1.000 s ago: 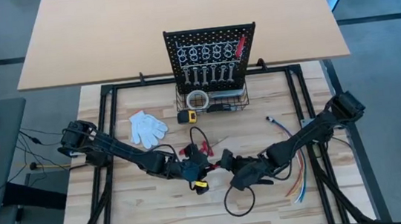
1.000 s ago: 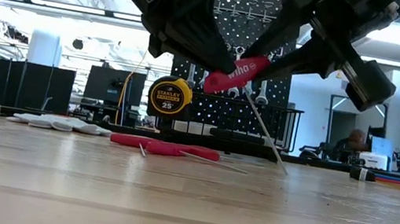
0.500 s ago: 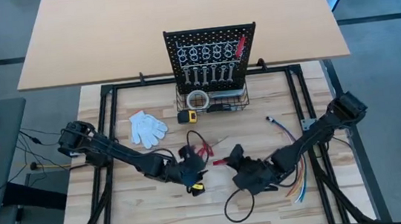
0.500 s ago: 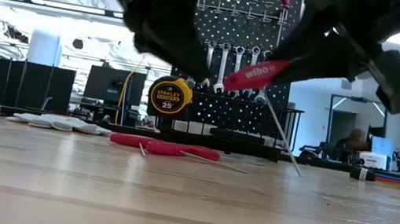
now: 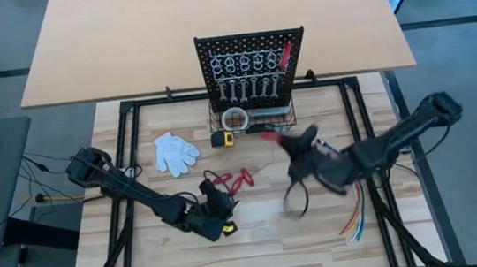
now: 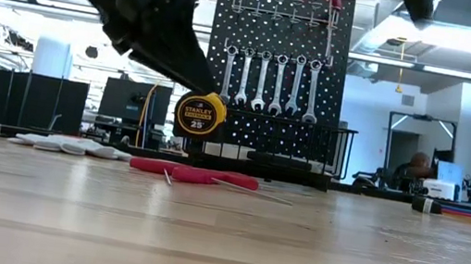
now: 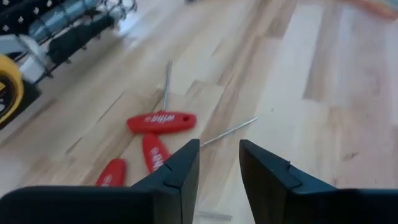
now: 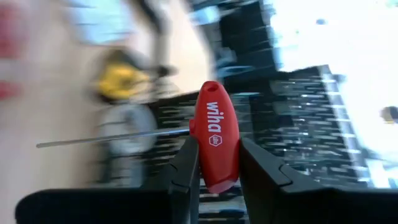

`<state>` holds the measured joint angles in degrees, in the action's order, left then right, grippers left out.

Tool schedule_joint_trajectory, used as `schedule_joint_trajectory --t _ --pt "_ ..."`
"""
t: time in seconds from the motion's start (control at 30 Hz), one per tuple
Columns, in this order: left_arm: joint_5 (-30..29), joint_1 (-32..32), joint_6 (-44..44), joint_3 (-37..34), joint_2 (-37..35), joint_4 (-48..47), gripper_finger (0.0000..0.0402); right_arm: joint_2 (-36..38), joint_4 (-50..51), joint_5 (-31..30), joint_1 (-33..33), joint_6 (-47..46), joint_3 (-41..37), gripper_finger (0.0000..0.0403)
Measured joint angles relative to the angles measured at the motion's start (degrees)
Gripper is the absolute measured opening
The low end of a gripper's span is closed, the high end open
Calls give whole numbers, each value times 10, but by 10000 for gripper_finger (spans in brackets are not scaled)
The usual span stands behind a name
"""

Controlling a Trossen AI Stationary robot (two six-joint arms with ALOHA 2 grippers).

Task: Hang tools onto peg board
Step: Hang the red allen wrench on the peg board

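In front of the peg board (image 5: 251, 61), the wire basket (image 5: 255, 119), a roll of tape (image 5: 235, 118) and a yellow tape measure (image 5: 222, 139) crowd the approach, with a white glove (image 5: 174, 151) to the left. Red-handled tools (image 5: 233, 180) lie mid-table and coloured wires (image 5: 356, 208) at the right. The near edge of the wooden table (image 5: 260, 256) lies bare.

Silver wrenches (image 5: 247, 88) hang on the upright black peg board (image 5: 252, 65); red-handled tools (image 5: 233, 180) lie on the pale wooden surface (image 5: 258, 238).
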<state>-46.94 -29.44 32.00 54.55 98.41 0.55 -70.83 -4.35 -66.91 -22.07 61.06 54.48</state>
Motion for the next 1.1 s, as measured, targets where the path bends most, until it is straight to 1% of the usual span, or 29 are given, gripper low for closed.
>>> schedule_joint_trajectory --t 0.07,0.17,0.23,0.3,0.4,0.47,0.63,0.87,1.1 --pt "-4 -2 -20 -15 0 54 107 29 -134 12 37 139 0 87" --pt "-6 -2 -44 -39 0 110 107 53 -321 71 100 311 0 87" --pt "-7 -1 -53 -44 1 129 107 59 -408 123 146 389 1 87" --pt "-7 -1 -56 -44 1 134 107 58 -452 164 188 439 5 87" --pt "-6 -1 -60 -44 1 131 107 45 -450 205 242 453 21 87" --pt "-6 -1 -60 -44 1 132 107 27 -443 217 268 453 37 87" --pt "-6 -1 -60 -44 1 131 107 -16 -405 218 312 478 74 87" --pt "-4 -1 -65 -44 1 130 107 -31 -334 202 316 490 92 89" --pt "-4 -1 -65 -44 1 130 107 -21 -339 192 314 502 92 89"
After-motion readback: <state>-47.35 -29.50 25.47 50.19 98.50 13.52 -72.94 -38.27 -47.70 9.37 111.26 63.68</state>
